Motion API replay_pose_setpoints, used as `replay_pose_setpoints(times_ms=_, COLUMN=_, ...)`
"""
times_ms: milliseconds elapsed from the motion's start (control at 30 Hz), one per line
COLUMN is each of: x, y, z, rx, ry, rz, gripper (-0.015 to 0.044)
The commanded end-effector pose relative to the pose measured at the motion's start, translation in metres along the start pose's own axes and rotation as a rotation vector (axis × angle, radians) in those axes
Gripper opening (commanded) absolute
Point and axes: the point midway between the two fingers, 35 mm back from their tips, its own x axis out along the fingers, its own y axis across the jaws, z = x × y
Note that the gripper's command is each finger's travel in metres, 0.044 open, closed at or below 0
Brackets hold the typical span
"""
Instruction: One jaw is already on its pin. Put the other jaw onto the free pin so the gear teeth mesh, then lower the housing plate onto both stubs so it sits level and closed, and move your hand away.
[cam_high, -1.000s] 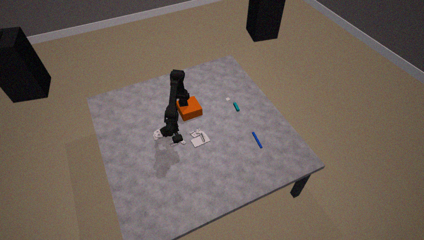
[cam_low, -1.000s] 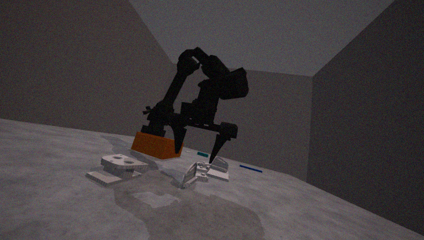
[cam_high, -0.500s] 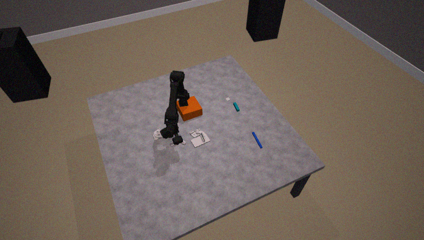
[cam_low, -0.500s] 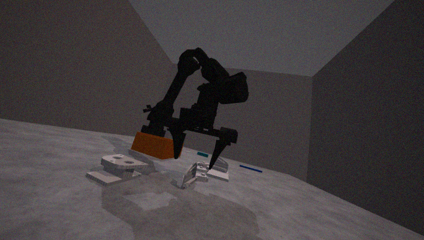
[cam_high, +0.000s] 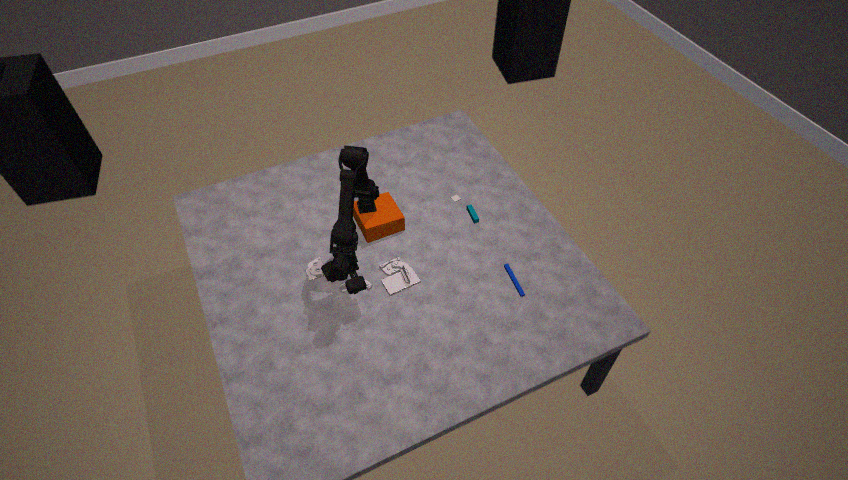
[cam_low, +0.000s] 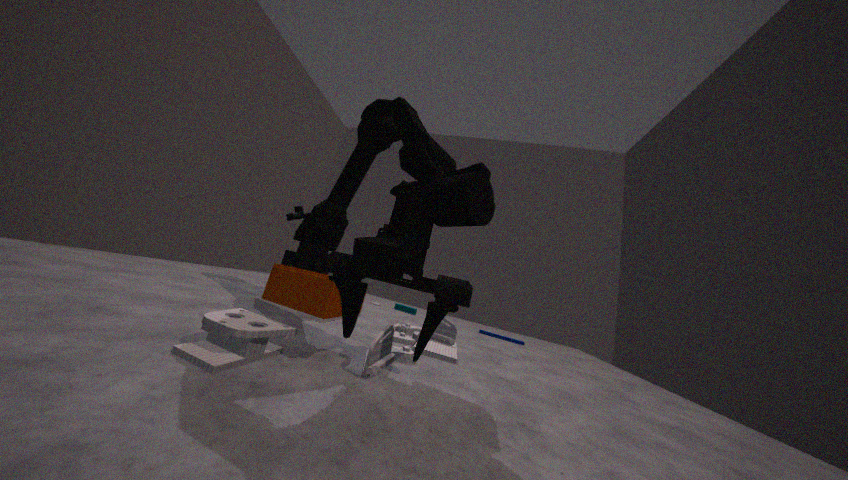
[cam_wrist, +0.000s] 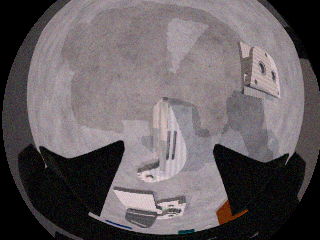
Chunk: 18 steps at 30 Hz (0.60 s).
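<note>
My gripper (cam_low: 381, 348) (cam_wrist: 170, 148) is open and empty, fingers pointing down around and above the loose white jaw (cam_low: 379, 350) (cam_wrist: 172, 150). That jaw appears tilted up on its edge on the table; the arm mostly hides it in the top view. The white base (cam_high: 399, 283) (cam_low: 445, 352) (cam_wrist: 135, 198) lies beyond it, with the other jaw (cam_high: 405, 273) (cam_wrist: 140, 218) on it. Its pins and the fit of the teeth are too small to make out. The white housing plate (cam_high: 314, 268) (cam_low: 245, 320) (cam_wrist: 265, 72) with two holes rests on a stand (cam_low: 205, 355), apart from the base.
An orange block (cam_high: 383, 218) (cam_low: 302, 291) (cam_wrist: 224, 213) stands behind the work area, beside the arm's foot. A teal block (cam_high: 473, 214) (cam_low: 405, 309), a blue bar (cam_high: 514, 280) (cam_low: 501, 337) and a small white square (cam_high: 455, 198) lie farther off on the table (cam_high: 428, 368).
</note>
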Motion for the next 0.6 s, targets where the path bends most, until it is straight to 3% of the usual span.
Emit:
replay_pose_setpoints(times_ms=0, x=0.0074, y=-0.0013, z=-0.0008, rx=0.004, ry=0.003, rz=-0.004, gripper=0.0440)
replay_pose_setpoints(times_ms=567, x=0.0144, y=-0.0015, z=-0.0010, rx=0.004, ry=0.003, rz=-0.004, gripper=0.0440)
